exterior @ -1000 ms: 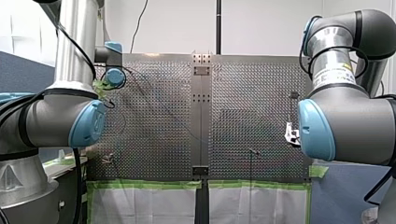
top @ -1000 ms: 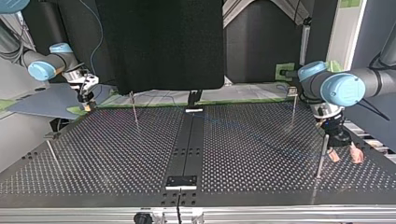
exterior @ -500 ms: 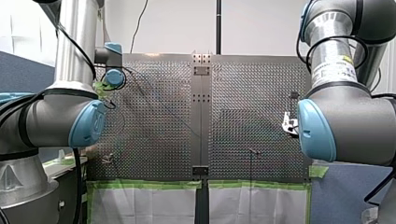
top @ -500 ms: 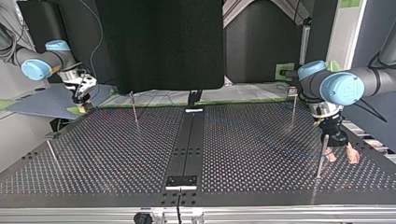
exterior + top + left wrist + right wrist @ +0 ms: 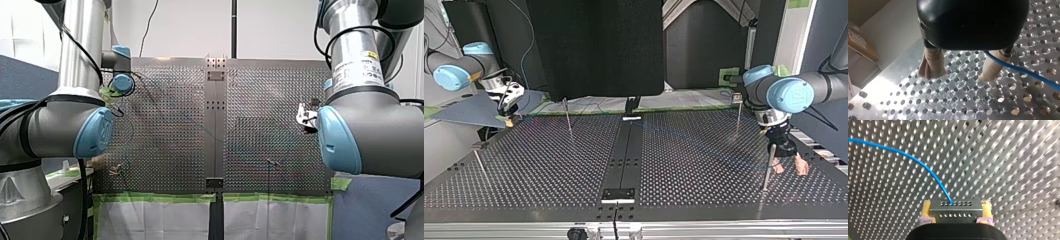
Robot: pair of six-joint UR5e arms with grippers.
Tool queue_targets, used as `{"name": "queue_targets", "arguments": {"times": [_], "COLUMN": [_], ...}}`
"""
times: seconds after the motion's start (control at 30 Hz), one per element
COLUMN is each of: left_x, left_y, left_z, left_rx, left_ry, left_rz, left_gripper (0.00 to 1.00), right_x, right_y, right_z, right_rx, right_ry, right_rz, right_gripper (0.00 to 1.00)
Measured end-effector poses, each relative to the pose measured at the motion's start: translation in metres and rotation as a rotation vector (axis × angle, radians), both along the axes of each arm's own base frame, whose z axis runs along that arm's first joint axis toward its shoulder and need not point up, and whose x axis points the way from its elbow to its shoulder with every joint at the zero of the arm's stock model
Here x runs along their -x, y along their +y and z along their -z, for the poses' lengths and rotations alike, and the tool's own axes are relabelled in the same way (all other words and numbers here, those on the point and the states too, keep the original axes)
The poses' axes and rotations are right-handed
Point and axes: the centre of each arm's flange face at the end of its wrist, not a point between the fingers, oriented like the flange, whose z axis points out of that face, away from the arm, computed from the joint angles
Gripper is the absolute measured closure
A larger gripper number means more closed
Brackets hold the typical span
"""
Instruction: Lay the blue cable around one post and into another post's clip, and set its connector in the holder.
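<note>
Pinching the grey connector (image 5: 955,215) between the yellow pads (image 5: 927,208) of my right gripper (image 5: 956,206), by the table's (image 5: 1010,157) far-left corner in the top view, blue cable (image 5: 910,157) curving away from it. Holding my left gripper (image 5: 960,76) spread near the right edge, cable crossing one of its beige pads (image 5: 989,72).

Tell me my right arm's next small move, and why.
Probably draw the connector a little away from my left gripper: my right gripper is shut on it, and the blue cable leaves it in a slack curve.
</note>
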Motion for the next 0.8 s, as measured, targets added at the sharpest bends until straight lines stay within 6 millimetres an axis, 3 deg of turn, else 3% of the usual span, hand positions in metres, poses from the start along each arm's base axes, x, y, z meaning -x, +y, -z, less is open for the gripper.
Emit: {"name": "queue_targets", "arguments": {"times": [0.23,0.47,0.8], "left_x": [0.0,0.0,0.0], "left_y": [0.003,0.005,0.006], "left_z": [0.0,0.0,0.0], "left_rx": [0.0,-0.001,0.0], "left_ry": [-0.002,0.0,0.002], "left_rz": [-0.005,-0.005,-0.001], "left_gripper": [0.0,0.0,0.0], "right_x": [-0.007,0.009,0.025], "right_y": [0.005,0.002,0.014], "right_z": [-0.046,-0.089,-0.14], "right_rx": [0.02,0.082,0.142], "right_ry": [-0.029,-0.068,-0.047], "right_rz": [-0.03,-0.018,0.005], "right_gripper": [1.0,1.0,1.0]}}
